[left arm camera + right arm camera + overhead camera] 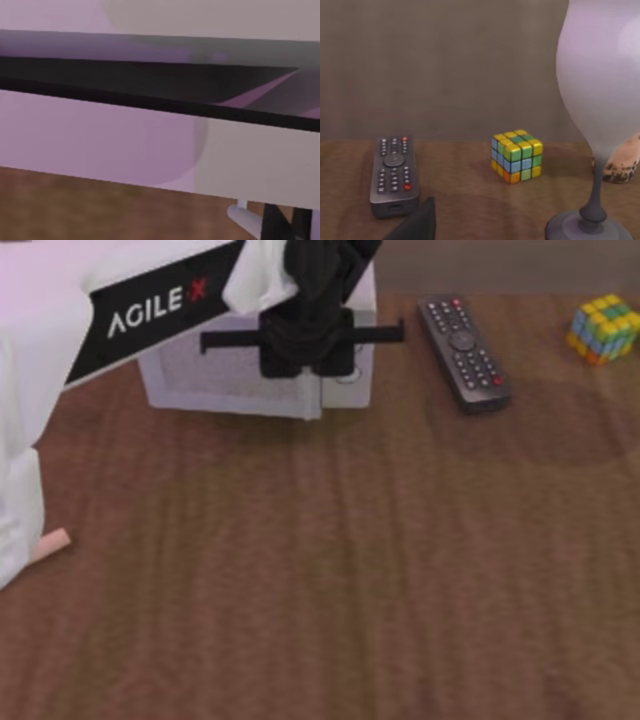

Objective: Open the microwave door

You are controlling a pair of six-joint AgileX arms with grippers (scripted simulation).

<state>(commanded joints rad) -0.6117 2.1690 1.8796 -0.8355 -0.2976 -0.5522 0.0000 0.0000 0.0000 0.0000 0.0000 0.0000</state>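
Microwave (pixel 230 380) stands at the far edge of the surface (pixel 330 580), a little left of the middle in the top view. Its door (pixel 225 375) with the mesh window stands out a little from the front at the handle side, so I judge it is slightly ajar and the pulling has begun. My left arm reaches over the top of the box, and the left claw (pixel 305 340) hangs down at the front, near the slim handle (pixel 310 400). Whether the claw is spread or holds the handle, I cannot tell. To the right lie a remote (pixel 463 352) and a colour cube (pixel 603 328). The right arm is not seen from above.
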